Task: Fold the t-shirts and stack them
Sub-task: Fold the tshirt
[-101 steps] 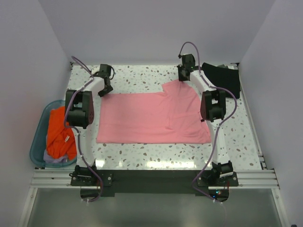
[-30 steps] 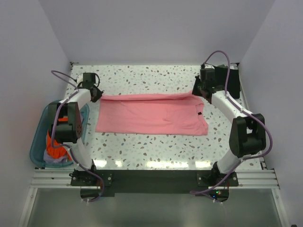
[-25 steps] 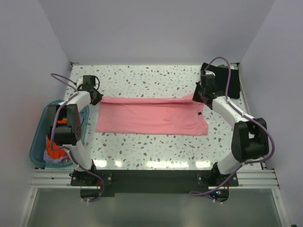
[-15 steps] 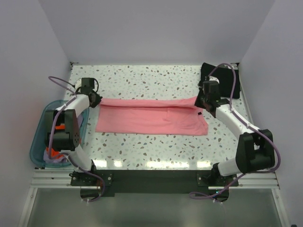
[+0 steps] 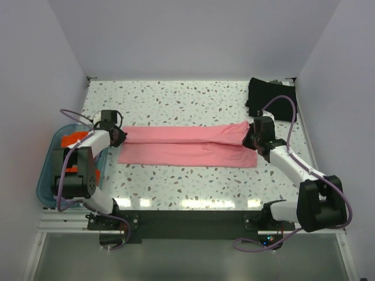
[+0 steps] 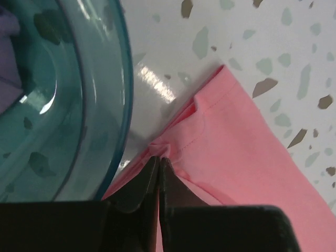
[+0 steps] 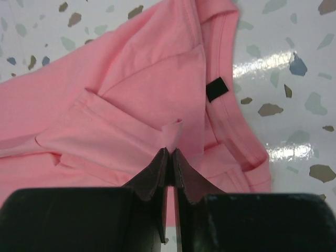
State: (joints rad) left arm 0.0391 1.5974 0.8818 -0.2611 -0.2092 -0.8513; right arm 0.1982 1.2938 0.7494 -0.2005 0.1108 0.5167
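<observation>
The salmon-pink t-shirt (image 5: 187,146) lies across the table as a long band, its far half folded toward me over the near half. My left gripper (image 5: 119,136) is shut on its left end (image 6: 159,152), right beside the tub. My right gripper (image 5: 251,139) is shut on a pinch of cloth (image 7: 171,137) at the right end, near the collar and its small dark neck label (image 7: 216,88). The black t-shirt (image 5: 270,98) lies folded at the far right corner, clear of both grippers.
A translucent blue tub (image 5: 48,175) with orange and lilac clothes stands on the table's left edge; its rim (image 6: 105,94) fills the left of the left wrist view. The speckled table (image 5: 187,102) ends at a metal rail in front.
Both grippers have drawn the shirt's far edge toward me and down over the near half, so the shirt has gone from a wide sheet to a narrow folded band. The black shirt has not moved.
</observation>
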